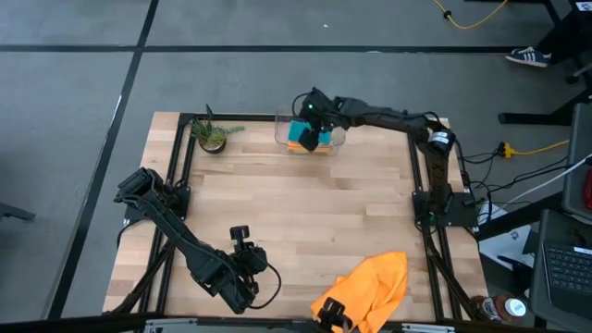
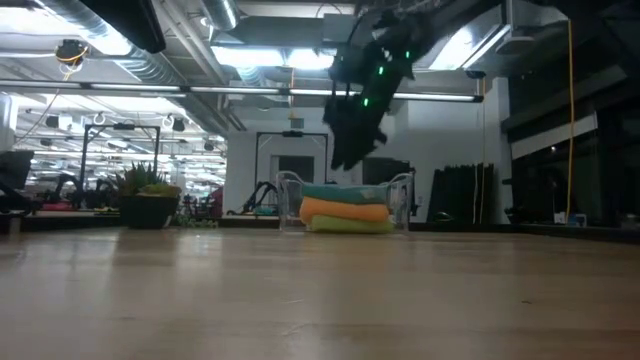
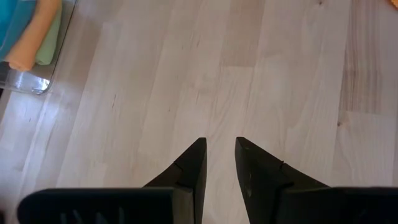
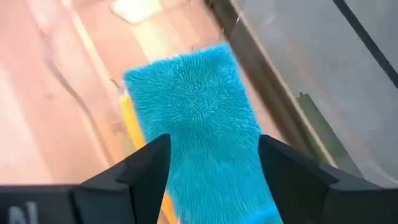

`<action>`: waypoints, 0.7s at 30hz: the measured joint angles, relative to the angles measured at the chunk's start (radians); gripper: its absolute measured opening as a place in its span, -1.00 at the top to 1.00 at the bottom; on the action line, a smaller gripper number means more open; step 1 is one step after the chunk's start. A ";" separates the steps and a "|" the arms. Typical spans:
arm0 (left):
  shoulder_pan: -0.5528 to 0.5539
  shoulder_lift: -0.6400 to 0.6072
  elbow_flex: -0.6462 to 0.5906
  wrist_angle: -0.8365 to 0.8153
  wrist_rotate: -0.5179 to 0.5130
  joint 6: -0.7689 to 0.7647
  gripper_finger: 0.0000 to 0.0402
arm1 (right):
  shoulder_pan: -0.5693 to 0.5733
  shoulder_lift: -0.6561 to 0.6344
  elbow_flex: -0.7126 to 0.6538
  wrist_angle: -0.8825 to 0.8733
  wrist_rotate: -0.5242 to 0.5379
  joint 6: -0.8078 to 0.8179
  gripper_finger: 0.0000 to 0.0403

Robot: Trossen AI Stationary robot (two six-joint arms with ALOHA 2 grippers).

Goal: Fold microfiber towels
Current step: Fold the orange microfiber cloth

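Observation:
A clear bin (image 1: 280,129) stands at the far middle of the table and holds a stack of folded towels: teal (image 2: 345,191) on top, orange (image 2: 345,209) under it, lime green (image 2: 350,225) at the bottom. My right gripper (image 4: 214,146) hangs open just above the bin, its fingers on either side of the teal towel (image 4: 199,112) and clear of it. A second orange towel (image 1: 370,282) lies crumpled at the near right of the table. My left gripper (image 3: 221,142) hovers over bare wood at the near left, its fingers a narrow gap apart with nothing between them.
A small potted plant (image 1: 213,135) stands at the far left, beside the bin. A black frame (image 1: 180,162) runs along the table's left, right and far sides. Bare wood (image 1: 305,203) lies between the bin and the loose orange towel.

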 joint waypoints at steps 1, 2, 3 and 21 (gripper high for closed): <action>0.000 0.000 0.000 0.000 0.000 0.000 0.62 | 0.002 -0.010 0.022 -0.032 0.000 0.003 -0.22; 0.000 0.000 0.000 0.000 0.000 0.000 0.62 | 0.005 -0.019 0.044 -0.067 0.000 0.011 -0.22; 0.000 0.000 0.000 0.000 0.000 0.000 0.62 | 0.007 -0.031 0.066 -0.110 0.000 0.031 -0.22; 0.009 0.000 0.000 0.010 0.000 0.000 0.62 | 0.364 -0.434 0.044 -0.797 0.092 0.365 -0.22</action>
